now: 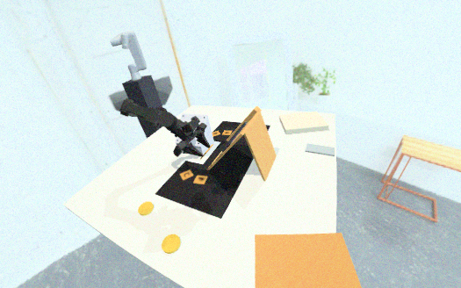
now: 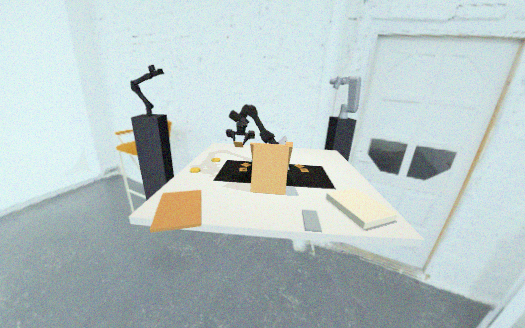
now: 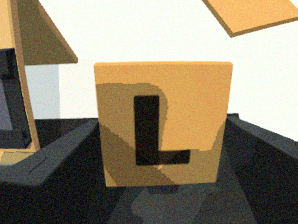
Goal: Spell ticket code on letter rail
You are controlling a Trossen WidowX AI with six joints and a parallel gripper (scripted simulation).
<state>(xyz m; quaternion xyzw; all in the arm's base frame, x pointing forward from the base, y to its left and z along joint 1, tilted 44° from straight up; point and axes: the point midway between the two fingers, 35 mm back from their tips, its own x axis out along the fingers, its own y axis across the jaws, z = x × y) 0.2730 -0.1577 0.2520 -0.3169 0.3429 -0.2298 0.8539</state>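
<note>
My gripper (image 1: pixel 206 152) (image 2: pixel 240 142) (image 3: pixel 162 128) is shut on an orange tile with a black L (image 2: pixel 239 144) (image 3: pixel 195 105), which is upright in the wrist view. It holds the tile in the air near the low side of the leaning board (image 1: pixel 262 151) (image 2: pixel 269 170). In the wrist view the dark rail (image 3: pixel 16 107) is at the left, apart from the tile. Loose tiles (image 1: pixel 186 175) (image 1: pixel 200 179) (image 2: pixel 242 169) lie on the black mat (image 1: pixel 185 193) (image 2: pixel 321 181) on one side of the board, and others (image 1: pixel 226 133) (image 2: pixel 304 170) on the other. The ticket's code is not readable.
Two yellow discs (image 1: pixel 146 208) (image 1: pixel 170 243) (image 2: pixel 215 160) (image 2: pixel 195 170) lie beside the mat. An orange slab (image 1: pixel 304 259) (image 2: pixel 178 210) (image 3: pixel 257 15), a cream block (image 1: pixel 304 122) (image 2: pixel 361 206) and a grey flat piece (image 1: pixel 320 149) (image 2: pixel 311 220) lie farther out on the counter.
</note>
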